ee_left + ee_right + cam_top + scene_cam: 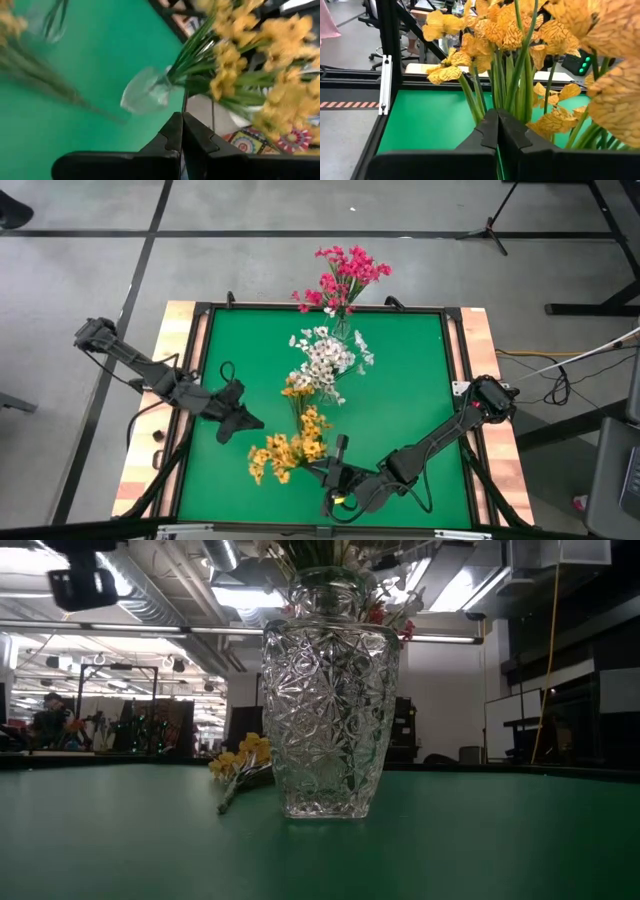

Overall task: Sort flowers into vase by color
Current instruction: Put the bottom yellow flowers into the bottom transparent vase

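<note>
Pink flowers (345,275) stand in a vase at the table's far edge, and white ones (325,358) stand in a vase mid-table. A yellow bunch (285,452) sits in a small clear vase (145,94) toward the near edge. A loose yellow sprig (298,388) lies flat on the mat (240,758). My left gripper (258,423) is shut (181,122) left of the yellow bunch, holding nothing. My right gripper (328,468) is shut (497,122), right up against the yellow bunch's green stems (520,85). My right gripper stands shut, roughly level, with its fingertips (487,125) just in front of the lower stems (492,97) of the yellow bunch. Whether they touch a stem I cannot tell.
A large cut-glass vase (330,690) fills the middle of the low view, with stems in it. The green mat (400,380) has a black frame and wooden borders (480,340). There is bare mat at the right and far left.
</note>
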Robot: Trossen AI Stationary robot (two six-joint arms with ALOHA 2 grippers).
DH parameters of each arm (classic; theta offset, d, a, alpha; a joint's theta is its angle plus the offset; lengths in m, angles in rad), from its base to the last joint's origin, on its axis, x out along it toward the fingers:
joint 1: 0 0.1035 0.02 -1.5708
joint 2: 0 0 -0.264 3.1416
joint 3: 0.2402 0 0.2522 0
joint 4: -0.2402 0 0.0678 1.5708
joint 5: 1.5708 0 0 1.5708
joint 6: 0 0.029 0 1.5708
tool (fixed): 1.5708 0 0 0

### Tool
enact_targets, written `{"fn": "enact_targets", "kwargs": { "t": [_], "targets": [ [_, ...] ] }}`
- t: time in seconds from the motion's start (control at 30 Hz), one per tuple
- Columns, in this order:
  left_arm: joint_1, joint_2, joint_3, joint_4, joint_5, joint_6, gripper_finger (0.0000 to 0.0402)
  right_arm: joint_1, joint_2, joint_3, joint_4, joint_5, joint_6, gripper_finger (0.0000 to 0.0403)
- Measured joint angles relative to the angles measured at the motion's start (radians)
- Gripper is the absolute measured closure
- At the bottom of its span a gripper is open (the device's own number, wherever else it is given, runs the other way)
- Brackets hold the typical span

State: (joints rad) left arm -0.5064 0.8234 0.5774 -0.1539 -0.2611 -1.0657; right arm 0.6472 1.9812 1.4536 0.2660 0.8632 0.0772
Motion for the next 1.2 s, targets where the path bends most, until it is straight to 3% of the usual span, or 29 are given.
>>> {"fn": "enact_targets", "kwargs": {
  "t": [0.23, 0.37, 0.43, 0.6, 0.93, 1.2],
  "targets": [
    [-0.096, 0.049, 0.000, 0.072, -0.026, -0.096, 0.0402, 0.000, 0.000, 0.000, -0.009, 0.044, 0.001, 0.0400],
    [-0.152, 0.131, 0.000, 0.203, -0.064, -0.128, 0.0402, 0.000, 0.000, 0.000, -0.009, 0.050, -0.005, 0.0400],
    [-0.164, 0.179, 0.001, 0.256, -0.037, -0.149, 0.0402, 0.000, 0.000, 0.000, -0.009, 0.050, -0.006, 0.0400],
    [-0.207, 0.290, 0.001, 0.260, -0.019, -0.234, 0.0402, 0.000, 0.001, 0.000, -0.009, 0.050, -0.014, 0.0400],
    [-0.137, 0.463, 0.001, 0.601, 0.059, -0.131, 0.0402, 0.000, 0.001, 0.000, -0.007, 0.050, -0.030, 0.0400],
    [-0.112, 0.484, 0.001, 0.780, 0.065, -0.085, 0.0402, 0.000, 0.001, 0.000, -0.007, 0.050, -0.030, 0.0400]
  ]
}}
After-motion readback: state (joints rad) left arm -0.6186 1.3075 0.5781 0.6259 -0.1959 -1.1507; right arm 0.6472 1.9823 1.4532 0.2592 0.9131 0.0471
